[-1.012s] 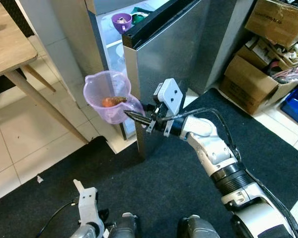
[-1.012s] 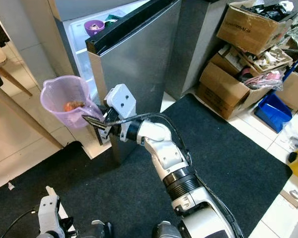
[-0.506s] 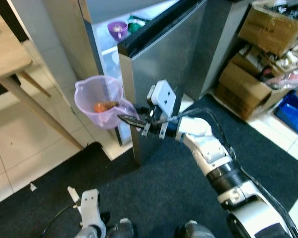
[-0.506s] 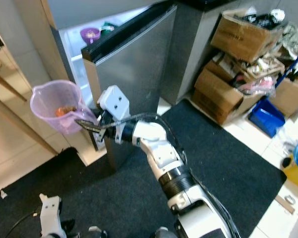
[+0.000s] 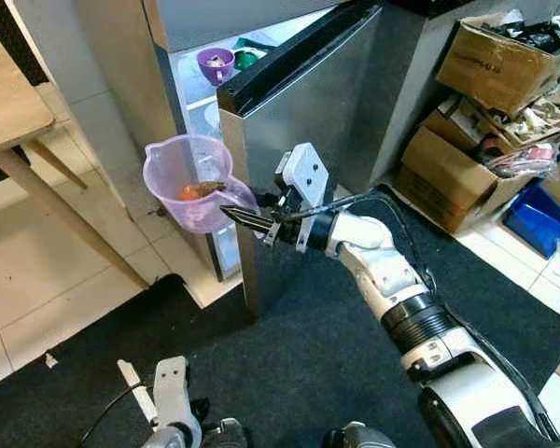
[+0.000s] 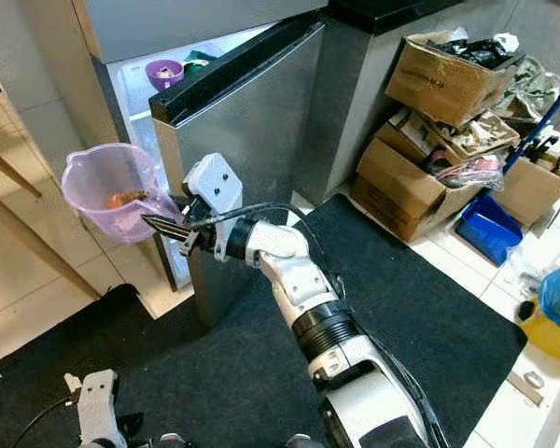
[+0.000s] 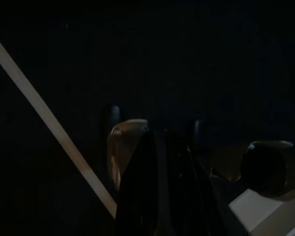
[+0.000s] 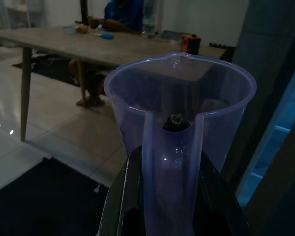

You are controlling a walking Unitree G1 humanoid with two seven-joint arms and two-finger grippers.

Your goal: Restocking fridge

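Wooden table [image 5: 9,98] at far left, one slanted leg down to the tiled floor [image 5: 37,289]. Left gripper [image 5: 140,392] hangs low at the bottom edge over the black mat [image 5: 289,364], arm idle; left wrist view v. dark, can't tell if its fingers are apart or together.

Next over, the clear purple jug [image 5: 189,180] is held up in the air, roughly upright, just in front of the fridge [image 5: 289,168] opening, beside the edge of the open steel door. Something orange, looks like a carrot [image 5: 202,190], lies inside near the bottom. Right gripper [image 5: 241,216] is clamped on the jug's handle w/ both black fingers either side of it; right wrist view shows the handle squeezed between the fingers [image 8: 123,191] and the jug's spout facing away.

Behind the jug, inside the lit fridge, a small purple bowl [image 5: 215,63] and a green thing [image 5: 247,58] sit on a shelf.

Right arm reaches across from lower right, silver w/ a white camera block at the wrist.

Far right: stacked cardboard boxes [image 5: 485,112] full of clutter, a blue bin [image 5: 539,217] on the floor beside them.

In the right wrist view a person [image 8: 120,14] sits at a table in the background
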